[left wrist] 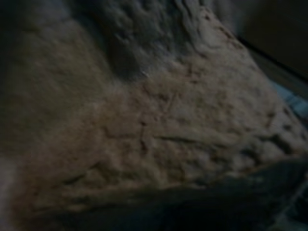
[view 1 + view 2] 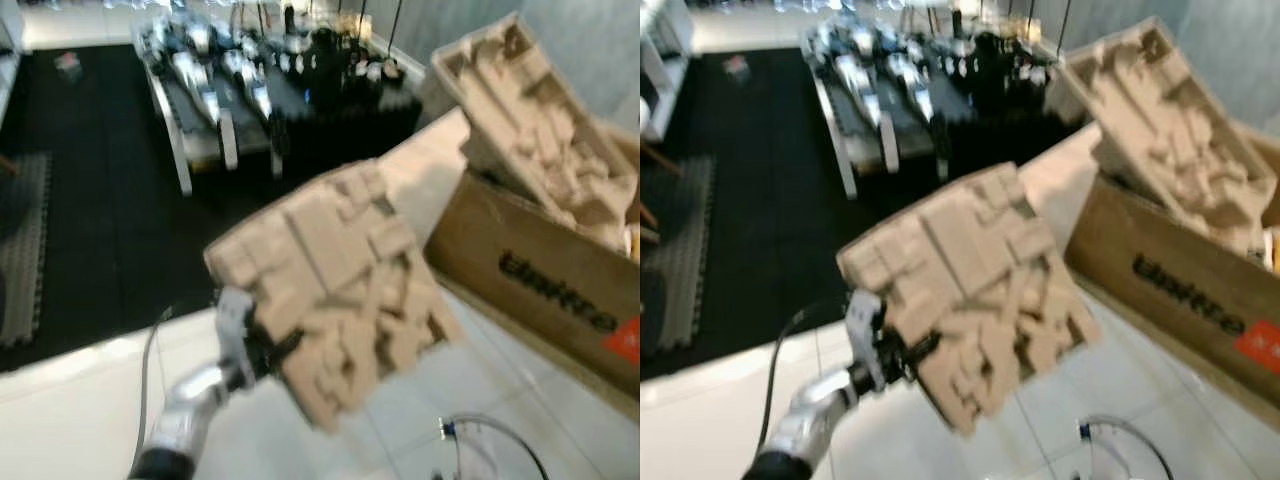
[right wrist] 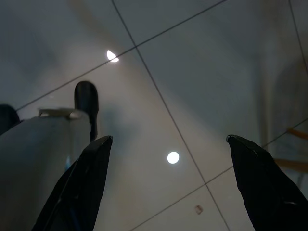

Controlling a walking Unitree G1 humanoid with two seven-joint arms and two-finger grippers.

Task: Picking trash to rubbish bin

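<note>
- Two moulded pulp trays are in sight: one held tray [image 2: 335, 290] is raised in the air in front of the robot, and a second pulp tray [image 2: 535, 125] sticks up tilted out of a brown cardboard box [image 2: 545, 270] on the robot's right.
- The left gripper [image 2: 268, 348] is pinching the lower-left edge of the held tray, with the silver left arm [image 2: 190, 410] reaching up from below.
- The held tray is tilted, its ribbed face turned toward the camera, and it hangs above the white tiled floor [image 2: 60, 420], near the box but apart from it.
- In the left wrist view the rough tan surface of the held tray [image 1: 159, 130] lies very close to the lens, dim and blurred.
- The right gripper [image 3: 168, 185] hangs over the pale tiles with its two black fingers [image 3: 84, 185] spread wide and nothing between them.
- Farther off, a black mat [image 2: 100, 210] carries a low rack of dark and silver equipment [image 2: 260, 70], too blurred to make out in detail.
</note>
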